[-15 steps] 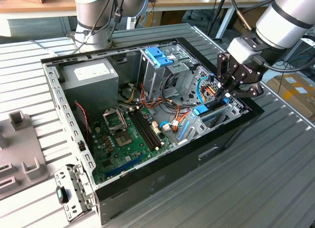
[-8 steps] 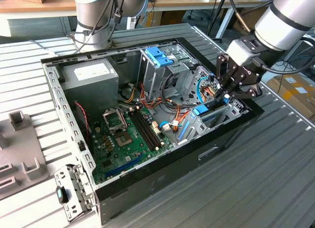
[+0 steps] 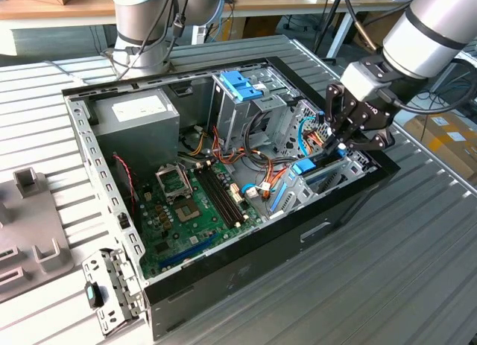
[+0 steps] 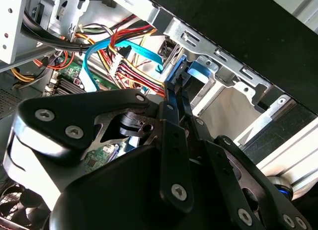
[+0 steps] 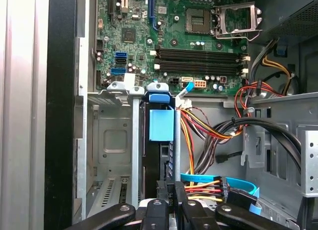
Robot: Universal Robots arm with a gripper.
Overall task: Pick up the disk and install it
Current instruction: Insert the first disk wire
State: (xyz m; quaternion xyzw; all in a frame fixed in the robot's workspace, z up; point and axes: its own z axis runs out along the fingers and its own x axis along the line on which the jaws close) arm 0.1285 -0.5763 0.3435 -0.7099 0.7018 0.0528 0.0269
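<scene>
Exterior view: the gripper (image 3: 344,145) hung over the corner of the open computer case (image 3: 246,274) nearest the exterior view's right, its black fingers pointing down into the drive bay (image 3: 350,162). The disk (image 3: 317,175) sat upright in that bay, blue carrier rail uppermost, directly below and beside the fingertips, with its blue tab toward the motherboard (image 3: 190,211). In the first wrist view the disk (image 5: 160,140) stood on edge in a slot of the metal cage (image 5: 112,155), the blue rail and pull tab facing the camera, while the gripper (image 5: 171,200) closed narrowly around its near end. In the second wrist view the fingers (image 4: 171,115) lay pressed close together on a thin blue-edged piece, so the gripper (image 4: 175,88) appeared clamped on the disk's rail (image 4: 195,71). Red, yellow and blue cables (image 3: 287,147) ran just beside the bay.

The case lay on its side on a ribbed grey metal table (image 3: 417,270). A grey power-supply box (image 3: 134,114) occupied the far corner, and a light-blue latch (image 3: 240,86) rose on a cage near the middle. Grey fixture blocks (image 3: 30,233) rested on the table at the exterior view's left. Wooden benches (image 3: 74,2) and cardboard boxes (image 3: 447,136) stood behind.
</scene>
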